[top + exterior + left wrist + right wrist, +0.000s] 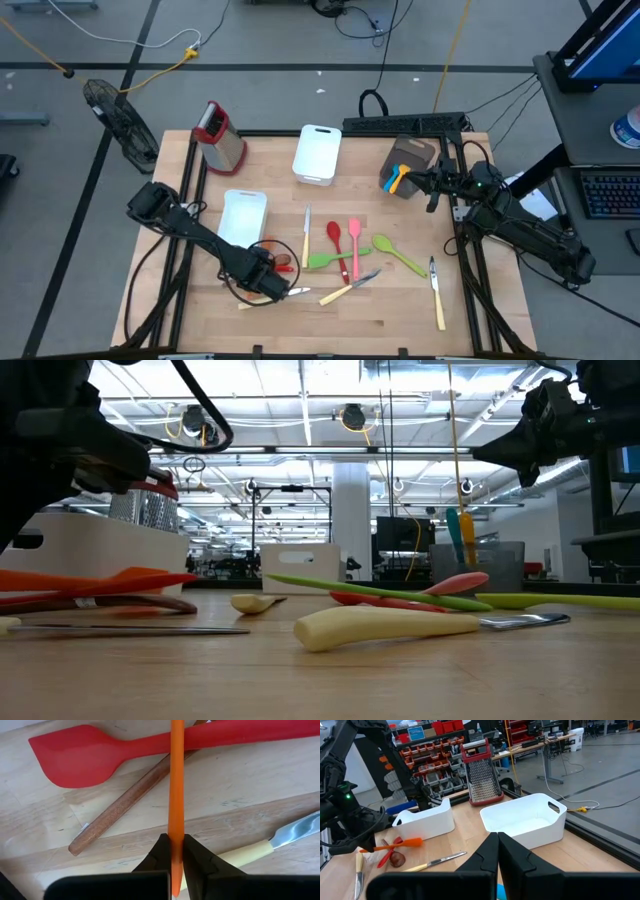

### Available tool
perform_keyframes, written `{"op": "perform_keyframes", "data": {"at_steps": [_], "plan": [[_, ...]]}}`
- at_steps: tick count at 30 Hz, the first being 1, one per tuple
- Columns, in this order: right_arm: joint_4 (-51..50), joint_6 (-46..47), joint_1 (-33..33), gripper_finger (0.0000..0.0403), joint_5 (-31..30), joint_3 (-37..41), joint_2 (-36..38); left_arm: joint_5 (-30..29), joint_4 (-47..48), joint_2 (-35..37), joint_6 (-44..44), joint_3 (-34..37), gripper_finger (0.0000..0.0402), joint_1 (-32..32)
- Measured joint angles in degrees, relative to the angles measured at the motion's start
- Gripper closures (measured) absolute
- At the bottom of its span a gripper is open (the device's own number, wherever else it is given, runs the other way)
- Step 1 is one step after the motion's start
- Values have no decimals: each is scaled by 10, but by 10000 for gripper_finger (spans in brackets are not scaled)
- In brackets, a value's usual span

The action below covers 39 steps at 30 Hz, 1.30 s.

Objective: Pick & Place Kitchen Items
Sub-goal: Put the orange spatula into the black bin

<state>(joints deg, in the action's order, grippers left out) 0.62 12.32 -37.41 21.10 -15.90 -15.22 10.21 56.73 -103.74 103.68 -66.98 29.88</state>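
My left gripper (270, 284) is low at the table's near left and shut on an orange utensil (175, 780). That utensil also shows in the right wrist view (395, 843) and the low view (110, 578). Under it lie a red spatula (95, 750) and a wooden spoon's handle (120, 810). A cream-handled knife (250, 852) lies beside the fingers. My right gripper (433, 186) is shut and empty (497, 851), raised beside the brown holder (410, 160) at the far right. A blue and an orange utensil stand in the holder. Green, red and pink utensils (350, 248) lie mid-table. My left gripper pinches the orange utensil's thin handle (175, 837) between its two fingers. The fingers come from above and lie across the handle. The utensil lies about level, crossing over the red spatula's handle and the wooden handle. I cannot tell whether it is clear of them.
Two white tubs stand on the table, one (243, 214) just beyond my left gripper and one (318, 152) at the far middle. A red-topped grater (220, 135) stands at the far left. Knives lie mid-table (306, 225) and near the right edge (437, 292).
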Motion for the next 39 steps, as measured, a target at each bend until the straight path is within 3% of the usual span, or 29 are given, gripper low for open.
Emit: {"op": "perform_keyframes", "data": {"at_steps": [14,23,28,33,36,39], "plan": [[0,0,0,399,0,0,0,-32,-3,42,14,-1,393,-3],[4,0,0,399,0,0,0,-152,-14,104,21,-45,393,-6],[4,11,0,399,0,0,0,-219,-22,106,-33,-105,393,-21],[4,78,0,399,1,0,0,-277,-87,106,-108,-136,393,-49],[4,145,0,399,4,0,0,-286,-131,106,-158,-141,393,-69],[5,191,0,399,50,0,-2,-285,-180,106,-212,-141,393,-90]]}}
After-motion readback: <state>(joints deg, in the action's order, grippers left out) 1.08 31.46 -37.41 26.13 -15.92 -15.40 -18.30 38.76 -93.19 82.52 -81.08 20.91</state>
